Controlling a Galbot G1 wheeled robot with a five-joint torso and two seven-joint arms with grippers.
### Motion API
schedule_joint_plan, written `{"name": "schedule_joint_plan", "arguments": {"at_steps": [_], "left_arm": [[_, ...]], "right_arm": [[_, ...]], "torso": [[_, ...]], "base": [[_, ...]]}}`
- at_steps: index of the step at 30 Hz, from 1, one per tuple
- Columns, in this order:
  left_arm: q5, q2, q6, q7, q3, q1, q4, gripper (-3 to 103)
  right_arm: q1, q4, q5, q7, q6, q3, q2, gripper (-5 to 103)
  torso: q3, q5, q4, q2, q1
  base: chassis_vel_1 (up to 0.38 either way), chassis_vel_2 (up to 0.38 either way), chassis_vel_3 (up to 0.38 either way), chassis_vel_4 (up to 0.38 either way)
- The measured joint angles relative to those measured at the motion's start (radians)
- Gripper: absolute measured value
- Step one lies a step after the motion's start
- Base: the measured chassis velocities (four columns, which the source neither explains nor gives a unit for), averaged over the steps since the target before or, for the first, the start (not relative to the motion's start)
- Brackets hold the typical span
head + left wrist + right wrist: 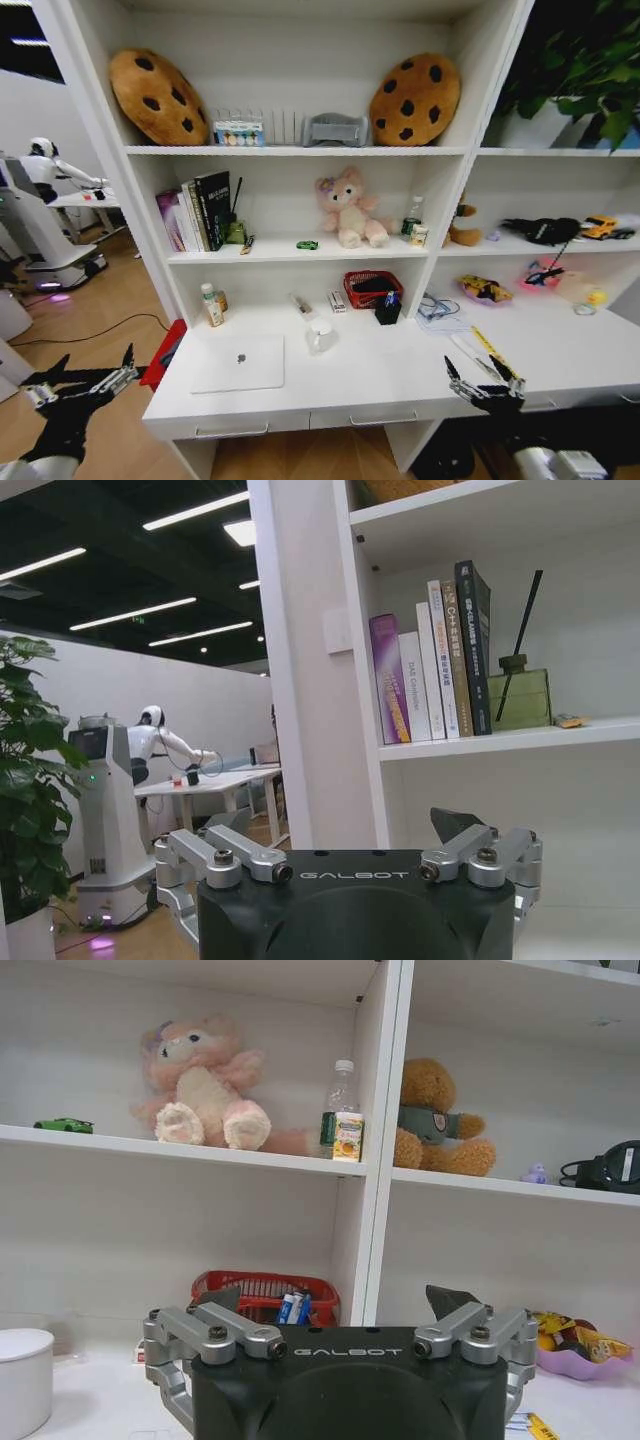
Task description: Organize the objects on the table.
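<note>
On the white table (400, 372) a shut silver laptop (238, 362) lies at the front left. A white mug (320, 335) (22, 1380) stands beside it. Two small bottles (211, 305) stand at the back left. A yellow ruler (489, 347) lies at the right, with pens next to it. A tiny green toy car (307, 245) (63, 1125) sits on the shelf above. My left gripper (95, 362) (335, 828) hangs open off the table's left end. Open and holding nothing, my right gripper (472, 368) (335, 1300) hovers over the front right edge.
A red basket (372, 288) (262, 1288) and a black pen cup (388, 311) stand at the back of the table. Books (195, 212) (430, 665), plush toys (349, 208) and a bottle (343, 1125) fill the shelves. A red box (163, 355) stands left of the table.
</note>
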Motion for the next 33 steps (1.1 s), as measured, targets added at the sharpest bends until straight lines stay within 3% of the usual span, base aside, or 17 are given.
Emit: {"name": "schedule_joint_plan", "arguments": {"at_steps": [33], "left_arm": [[0.000, 0.000, 0.000, 0.000, 0.000, 0.000, 0.000, 98]], "right_arm": [[0.000, 0.000, 0.000, 0.000, 0.000, 0.000, 0.000, 100]], "torso": [[0.000, -0.0003, -0.0002, 0.000, 0.000]], "base": [[-0.016, -0.008, 0.011, 0.011]]}}
